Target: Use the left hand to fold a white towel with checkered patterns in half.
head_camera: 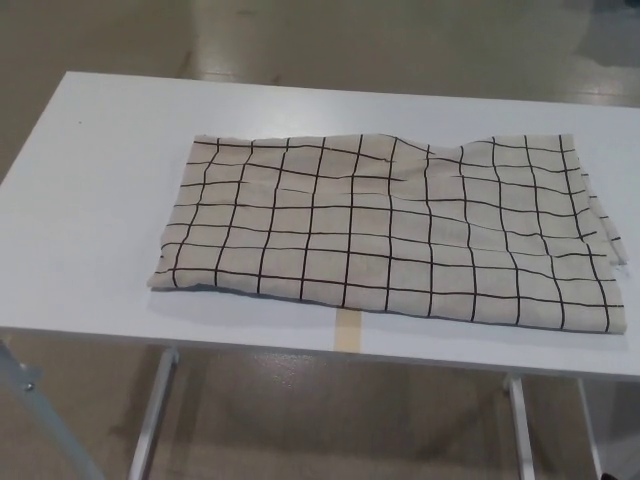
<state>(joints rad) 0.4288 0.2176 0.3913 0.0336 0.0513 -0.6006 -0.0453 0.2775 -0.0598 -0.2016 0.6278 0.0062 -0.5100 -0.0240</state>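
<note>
A white towel with a black checkered grid lies spread on the white table, reaching from the table's middle left to its right edge. Its surface is slightly rumpled near the middle of the far edge, and a second layer of cloth peeks out along the right side. Neither of my hands shows in the head view.
A strip of tan tape sticks out from under the towel's near edge at the table's front. Metal table legs and a shiny floor show below. Bare tabletop lies left of the towel.
</note>
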